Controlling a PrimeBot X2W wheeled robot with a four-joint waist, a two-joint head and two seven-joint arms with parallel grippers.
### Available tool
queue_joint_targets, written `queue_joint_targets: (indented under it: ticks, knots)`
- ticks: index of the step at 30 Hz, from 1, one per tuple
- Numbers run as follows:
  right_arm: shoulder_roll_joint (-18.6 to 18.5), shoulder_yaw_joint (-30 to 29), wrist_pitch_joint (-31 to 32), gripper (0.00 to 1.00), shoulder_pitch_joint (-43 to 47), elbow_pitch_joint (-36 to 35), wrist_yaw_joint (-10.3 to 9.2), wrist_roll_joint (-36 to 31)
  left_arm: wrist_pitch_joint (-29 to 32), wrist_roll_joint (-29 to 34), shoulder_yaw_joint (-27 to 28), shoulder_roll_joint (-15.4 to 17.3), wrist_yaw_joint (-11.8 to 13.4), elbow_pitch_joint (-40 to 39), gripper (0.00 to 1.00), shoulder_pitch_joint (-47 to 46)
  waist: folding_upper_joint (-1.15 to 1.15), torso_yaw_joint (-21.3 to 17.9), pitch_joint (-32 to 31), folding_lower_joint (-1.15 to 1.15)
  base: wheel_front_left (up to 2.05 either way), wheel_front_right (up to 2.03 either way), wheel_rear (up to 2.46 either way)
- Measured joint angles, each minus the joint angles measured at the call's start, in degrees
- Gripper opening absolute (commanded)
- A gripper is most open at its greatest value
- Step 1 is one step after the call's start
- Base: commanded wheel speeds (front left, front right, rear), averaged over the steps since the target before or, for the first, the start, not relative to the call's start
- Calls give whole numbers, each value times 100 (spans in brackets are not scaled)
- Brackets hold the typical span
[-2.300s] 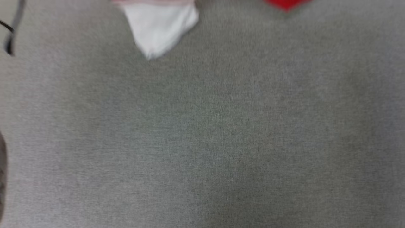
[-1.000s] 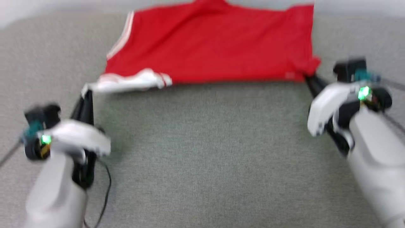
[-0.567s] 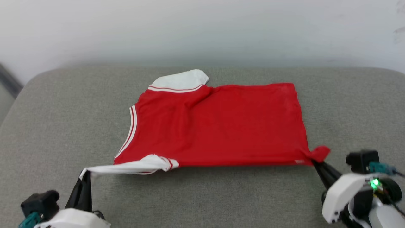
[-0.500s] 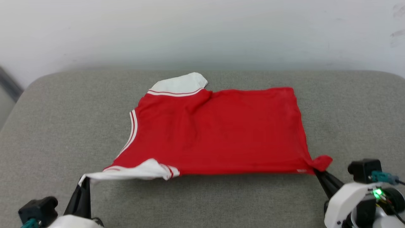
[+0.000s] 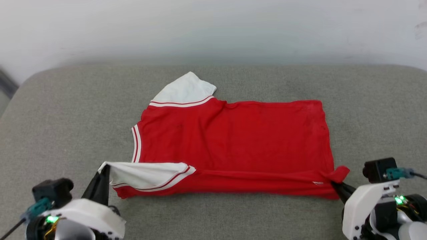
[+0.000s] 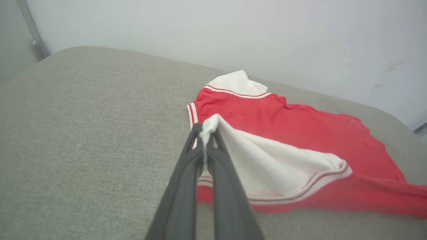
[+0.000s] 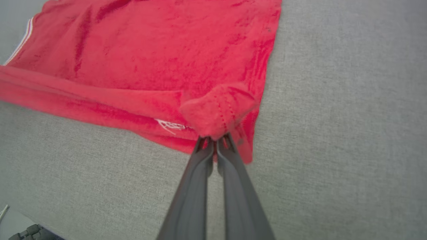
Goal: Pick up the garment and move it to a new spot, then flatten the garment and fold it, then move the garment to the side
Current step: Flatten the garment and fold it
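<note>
The garment (image 5: 233,140) is a red jersey with white sleeves and striped trim, spread across the grey cushion with its plain side up. Its near edge is lifted and folded a little over the body. My left gripper (image 5: 104,169) is shut on the tip of the near white sleeve (image 6: 267,166), pinched between the dark fingers (image 6: 196,156). My right gripper (image 5: 334,185) is shut on the near right hem corner (image 7: 218,113), which bunches above its fingertips. The far white sleeve (image 5: 185,90) lies flat at the back left.
The grey fabric cushion (image 5: 66,116) ends at a rounded back edge against a pale wall (image 5: 213,30). Bare cushion lies on both sides of the jersey and in front of it. A dark upright strip (image 6: 31,30) stands at the far left.
The head camera tilted up from the bare cushion, bringing jersey and arms into view. Both grippers carried the near edge forward: the sleeve, stretched taut before, now lies folded over the red body.
</note>
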Motion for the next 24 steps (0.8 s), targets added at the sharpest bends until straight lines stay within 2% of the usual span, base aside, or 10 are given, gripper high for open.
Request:
queue_joint_targets:
  ticks: [8,10,11,13,15,16,19,20,21,24]
  knots:
    - [-89,235,-133,0,-986,920,-1,79,-140,-168,-248,-210,-572,1506,0,-1261,0,37,425,1,0,0,0]
    - [-103,320,-220,5,-1202,1207,-1,122,-193,-175,-280,-227,-695,1902,0,-1555,0,42,529,1,0,0,0]
    - [-104,369,-275,14,-1281,1352,-2,135,-193,-199,-323,-246,-751,2076,0,-1675,0,44,574,1,0,0,0]
    - [-105,501,-403,41,-1460,1636,-2,148,-219,-229,-380,-332,-877,2464,0,-1887,0,40,663,1,0,0,0]
    - [-86,664,-557,60,-1642,1916,-2,183,-247,-319,-404,-403,-1012,2848,0,-2056,0,17,732,2,0,0,0]
    - [-69,733,-654,100,-1724,2051,-2,216,-291,-330,-407,-413,-1069,3049,0,-2123,0,0,764,2,0,0,0]
    - [-32,909,-937,100,-1883,2442,-1,289,-323,-461,-442,-521,-1266,3519,57,-2245,0,-55,836,2,0,0,0]
    - [-32,955,-1043,100,-1920,2531,-1,316,-320,-498,-459,-576,-1325,3668,82,-2286,0,-66,853,1,0,0,0]
    - [-34,999,-1143,100,-1965,2628,0,338,-328,-546,-471,-612,-1378,3777,100,-2325,0,-74,861,2,0,0,0]
    - [-80,1132,-1469,100,-1995,2809,0,389,-428,-582,-470,-619,-1446,4058,100,-2421,0,-78,842,1,0,0,0]
